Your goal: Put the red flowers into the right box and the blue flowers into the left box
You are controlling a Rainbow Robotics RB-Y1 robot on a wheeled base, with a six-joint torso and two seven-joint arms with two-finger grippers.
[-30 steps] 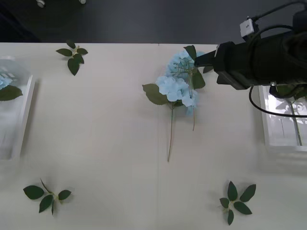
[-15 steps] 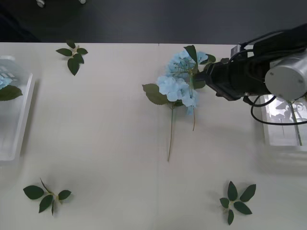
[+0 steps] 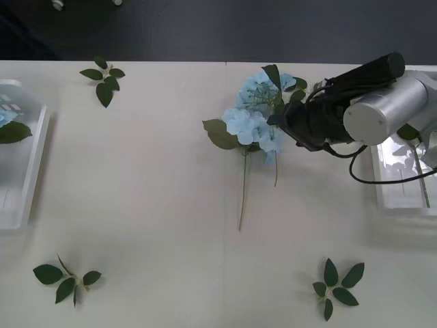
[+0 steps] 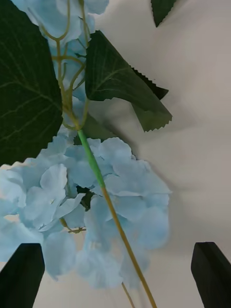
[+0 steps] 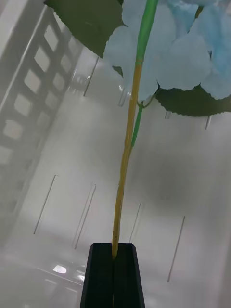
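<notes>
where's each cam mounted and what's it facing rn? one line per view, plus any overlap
Front: above the arms, looking down at the table; right arm reaches in, right gripper at the blue flowers.
Right wrist: on the right arm, facing those blooms; its black fingers stand apart.
Left wrist: on the left arm, facing the left box; left gripper shut on a blue flower's stem.
Shared: front and right wrist both show the table's blue flowers.

Blue flowers (image 3: 254,116): 4 (2 in the left tray)
White trays (image 3: 20,171): 2
Loose leaf sprigs (image 3: 104,77): 4
</notes>
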